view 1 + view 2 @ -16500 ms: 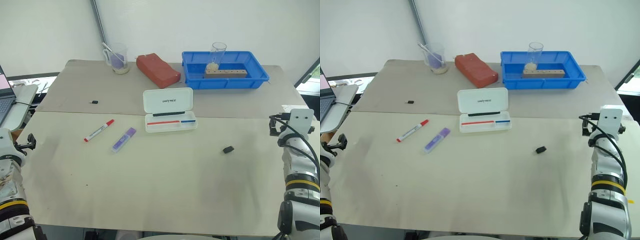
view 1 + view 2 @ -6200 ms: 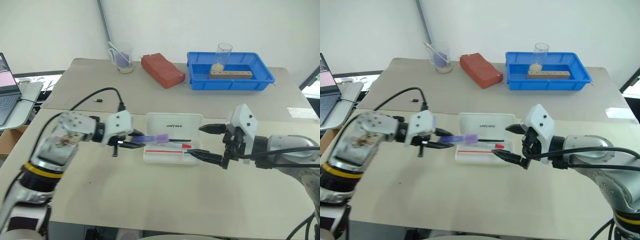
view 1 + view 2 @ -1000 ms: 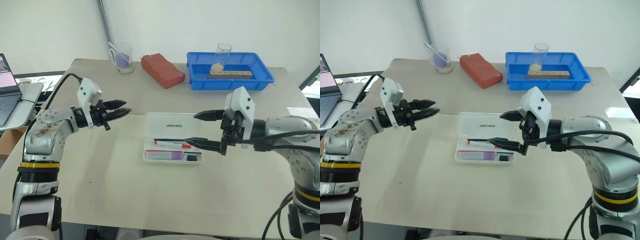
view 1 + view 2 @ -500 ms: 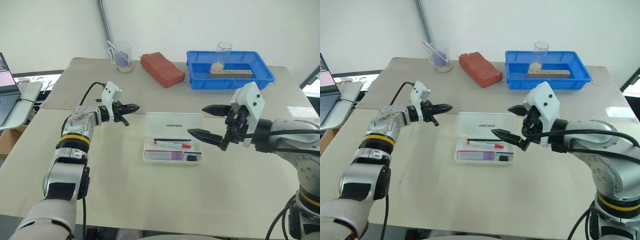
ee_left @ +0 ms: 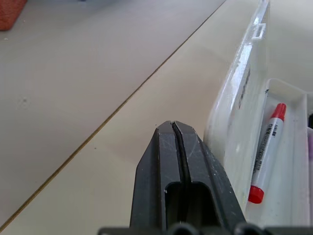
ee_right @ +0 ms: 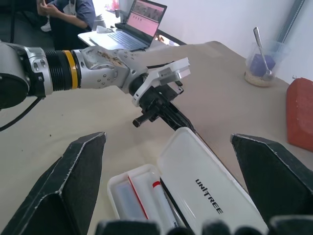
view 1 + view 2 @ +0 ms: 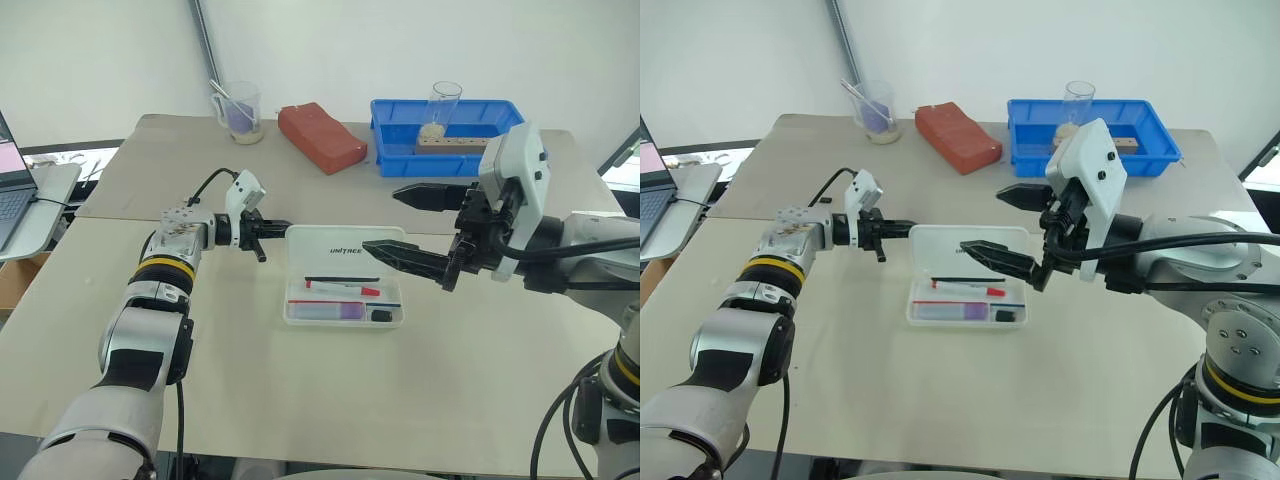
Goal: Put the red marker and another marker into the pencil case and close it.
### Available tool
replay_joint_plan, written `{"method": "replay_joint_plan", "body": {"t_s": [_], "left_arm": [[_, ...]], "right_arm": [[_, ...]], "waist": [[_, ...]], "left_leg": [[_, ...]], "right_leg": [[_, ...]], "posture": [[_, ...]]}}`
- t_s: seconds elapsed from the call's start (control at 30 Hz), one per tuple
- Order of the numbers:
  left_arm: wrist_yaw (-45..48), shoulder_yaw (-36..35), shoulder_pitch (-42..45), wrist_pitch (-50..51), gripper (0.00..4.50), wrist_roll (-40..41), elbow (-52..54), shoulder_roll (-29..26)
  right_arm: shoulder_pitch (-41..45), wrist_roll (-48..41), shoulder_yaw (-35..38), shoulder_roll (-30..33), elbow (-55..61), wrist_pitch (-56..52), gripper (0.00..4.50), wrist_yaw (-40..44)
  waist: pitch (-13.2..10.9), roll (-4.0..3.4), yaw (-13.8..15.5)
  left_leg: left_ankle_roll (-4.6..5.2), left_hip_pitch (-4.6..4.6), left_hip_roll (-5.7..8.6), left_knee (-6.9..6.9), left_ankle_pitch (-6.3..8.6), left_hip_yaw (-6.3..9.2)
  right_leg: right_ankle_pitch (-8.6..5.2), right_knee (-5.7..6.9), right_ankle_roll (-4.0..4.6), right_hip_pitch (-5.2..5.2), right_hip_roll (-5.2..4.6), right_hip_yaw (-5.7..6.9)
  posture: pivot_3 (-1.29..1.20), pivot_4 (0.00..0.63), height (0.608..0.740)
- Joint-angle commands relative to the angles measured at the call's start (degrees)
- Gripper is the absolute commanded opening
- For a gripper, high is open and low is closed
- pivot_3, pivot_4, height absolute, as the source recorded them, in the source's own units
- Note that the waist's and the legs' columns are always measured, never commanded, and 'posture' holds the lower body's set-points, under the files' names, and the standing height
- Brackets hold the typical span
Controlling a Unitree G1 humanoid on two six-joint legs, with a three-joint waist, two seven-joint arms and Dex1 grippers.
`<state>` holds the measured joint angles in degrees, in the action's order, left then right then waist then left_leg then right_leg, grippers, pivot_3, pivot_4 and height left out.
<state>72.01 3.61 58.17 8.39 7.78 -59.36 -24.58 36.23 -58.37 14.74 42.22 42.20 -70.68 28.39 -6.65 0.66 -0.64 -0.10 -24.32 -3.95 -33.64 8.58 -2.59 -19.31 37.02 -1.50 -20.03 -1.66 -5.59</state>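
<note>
Left tool (image 7: 282, 225) now beside white pencil case (image 7: 345, 276)

Glossy translucent plastic pencil case (image 7: 345, 275), matt beige table (image 7: 300, 400), shiny blue plastic tray (image 7: 455, 160)

Head eyes look down; wrist views close (sharing the pencil case (image 7: 345, 275)).

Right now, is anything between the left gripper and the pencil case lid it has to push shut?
Nothing visible: the shut left gripper sits right at the open lid's edge, bare table between; whether they touch is unclear.
</note>
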Motion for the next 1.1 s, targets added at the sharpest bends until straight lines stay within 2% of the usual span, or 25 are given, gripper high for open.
{"method": "replay_joint_plan", "body": {"t_s": [0.03,0.17,0.27,0.43,0.5,0.67,0.83,1.03,1.1], "left_arm": [[5.1,0.7,-0.1,1.1,0.07,0.5,7.7,-1.5],[8.3,1.7,-3.1,4.5,0.07,1.4,16.3,-2.5],[12.5,5.0,-8.5,6.2,0.07,1.3,28.3,-4.8],[14.2,9.5,-14.4,4.6,0.07,-0.8,38.4,-7.9],[14.2,12.1,-17.3,0.9,0.07,-3.1,42.1,-9.3],[11.2,14.9,-20.4,-4.8,0.07,-6.1,43.9,-9.2],[8.4,17.6,-22.0,-8.8,0.07,-8.9,43.1,-8.2],[8.1,15.5,-20.3,-8.7,0.07,-6.6,42.6,-9.0],[7.2,11.8,-20.2,-3.5,0.07,-3.0,45.0,-9.8]], "right_arm": [[0.0,-0.3,-0.9,2.1,0.3,1.4,4.5,-0.3],[-0.7,-0.4,-1.6,3.1,-0.8,2.3,4.5,-0.3],[-3.4,0.2,-2.9,4.8,-0.7,2.9,4.5,1.6],[-7.0,1.3,-4.7,7.8,0.3,4.5,4.5,4.3],[-9.5,3.4,-6.5,9.8,1.1,5.6,4.5,6.1],[-13.8,7.2,-9.4,12.7,2.4,9.0,4.5,8.6],[-16.0,8.7,-10.0,12.4,2.6,10.4,4.5,8.8],[-17.0,9.3,-9.4,12.6,2.1,11.2,4.5,9.2],[-18.5,10.5,-8.6,13.3,1.2,12.2,4.5,9.9]], "waist": [[0.0,0.0,0.0],[0.0,-0.06,-0.2],[0.1,-0.12,-0.2],[0.1,-0.13,-0.1],[0.1,-0.14,-0.1],[0.1,-0.14,0.0],[0.1,-0.19,0.0],[0.1,-0.2,-0.1],[0.1,-0.17,-0.1]], "left_leg": [[0.0,-0.02,0.0,0.0,0.0,0.0],[0.0,-0.01,-0.01,0.01,0.0,0.0],[0.0,0.01,-0.02,0.05,0.0,0.0],[0.01,0.02,-0.08,0.02,-0.01,0.0],[0.01,0.02,-0.07,0.0,-0.01,0.01],[0.01,0.03,-0.05,-0.05,-0.01,-0.01],[0.02,0.08,-0.05,-0.08,-0.01,0.02],[0.02,0.1,-0.06,-0.09,-0.01,0.02],[0.02,0.1,-0.06,-0.09,-0.01,0.02]], "right_leg": [[0.0,0.0,0.0,-0.01,0.0,0.0],[0.0,0.0,0.01,-0.01,0.0,-0.02],[0.0,0.0,0.01,-0.01,0.02,-0.03],[0.01,0.01,0.03,0.0,0.05,-0.04],[0.01,0.0,0.04,0.01,0.04,-0.04],[0.01,-0.07,0.05,0.09,0.01,-0.06],[0.0,-0.08,0.04,0.15,0.01,-0.05],[0.0,-0.07,0.03,0.18,0.03,-0.05],[0.0,-0.07,0.03,0.17,0.03,-0.05]], "posture": [[0.0,0.15,0.74],[0.0,0.15,0.74],[0.0,0.15,0.74],[0.0,0.15,0.74],[0.0,0.15,0.74],[0.0,0.15,0.74],[0.0,0.15,0.74],[0.0,0.15,0.74],[0.0,0.15,0.74]]}}
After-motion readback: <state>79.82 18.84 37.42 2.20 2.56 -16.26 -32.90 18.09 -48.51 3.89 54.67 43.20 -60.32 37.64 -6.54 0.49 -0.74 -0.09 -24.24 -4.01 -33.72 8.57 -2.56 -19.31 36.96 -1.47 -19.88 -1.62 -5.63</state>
